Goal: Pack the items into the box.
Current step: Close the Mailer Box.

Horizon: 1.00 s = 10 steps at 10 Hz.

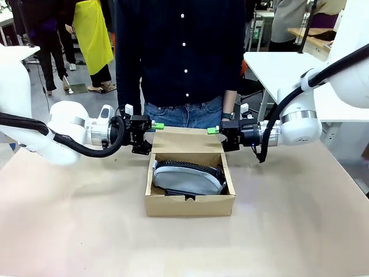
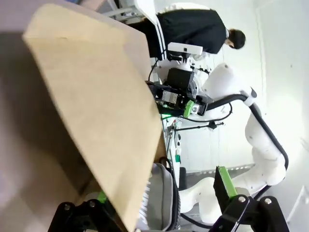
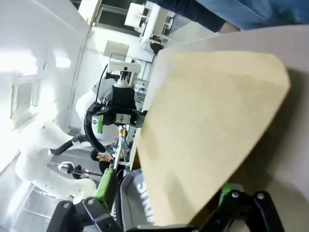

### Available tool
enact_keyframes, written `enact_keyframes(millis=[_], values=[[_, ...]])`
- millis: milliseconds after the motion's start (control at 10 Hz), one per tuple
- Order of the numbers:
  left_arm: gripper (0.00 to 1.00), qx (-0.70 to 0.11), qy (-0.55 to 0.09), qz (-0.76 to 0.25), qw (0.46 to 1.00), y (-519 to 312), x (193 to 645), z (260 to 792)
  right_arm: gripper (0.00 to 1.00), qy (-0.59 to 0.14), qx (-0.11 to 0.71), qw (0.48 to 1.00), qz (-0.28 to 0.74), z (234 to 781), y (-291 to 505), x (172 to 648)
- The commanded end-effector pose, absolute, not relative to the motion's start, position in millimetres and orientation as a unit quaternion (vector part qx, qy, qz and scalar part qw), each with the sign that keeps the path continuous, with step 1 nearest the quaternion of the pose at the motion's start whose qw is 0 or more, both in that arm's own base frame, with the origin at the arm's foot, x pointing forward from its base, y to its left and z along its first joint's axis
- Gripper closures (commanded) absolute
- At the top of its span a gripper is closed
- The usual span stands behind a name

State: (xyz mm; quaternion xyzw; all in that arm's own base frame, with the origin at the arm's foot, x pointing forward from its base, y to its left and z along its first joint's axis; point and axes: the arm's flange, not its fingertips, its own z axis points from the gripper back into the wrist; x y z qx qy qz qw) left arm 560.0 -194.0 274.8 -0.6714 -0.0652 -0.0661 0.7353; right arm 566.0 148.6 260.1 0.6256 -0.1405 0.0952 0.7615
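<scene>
Pincers [image 1: 151, 133] [image 1: 218, 135] agape astride brown box [image 1: 190, 205] lid, grey pouch [image 1: 187, 176] inside

White tables [image 1: 277, 63] beyond, grey floor [image 1: 81, 92]

I can't see what lies under the grey pouch [image 1: 187, 176] in the box [image 1: 190, 206]; the pouch hides most of it.

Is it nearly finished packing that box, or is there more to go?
Nearly. The grey pouch already lies inside the box; other items aren't clearly visible. Right now the left tool and right tool, both open, straddle the side edges of the raised lid flap. Left to do: fold that flap down and tuck it in.
</scene>
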Motion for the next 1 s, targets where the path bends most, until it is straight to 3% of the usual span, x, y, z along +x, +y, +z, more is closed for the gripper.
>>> enact_keyframes(millis=[0, 400, 900], values=[[0.0, -0.67, -0.099, -0.114, 0.727, -197, 532, 290, 0.0, -0.166, 0.614, 0.758, 0.147, 274, 147, 539], [0.0, -0.667, -0.158, -0.181, 0.706, -204, 497, 319, 0.0, -0.205, 0.611, 0.741, 0.189, 284, 140, 517], [0.0, -0.672, -0.188, -0.164, 0.697, -203, 487, 322, 0.0, -0.278, 0.625, 0.688, 0.243, 290, 125, 493]])
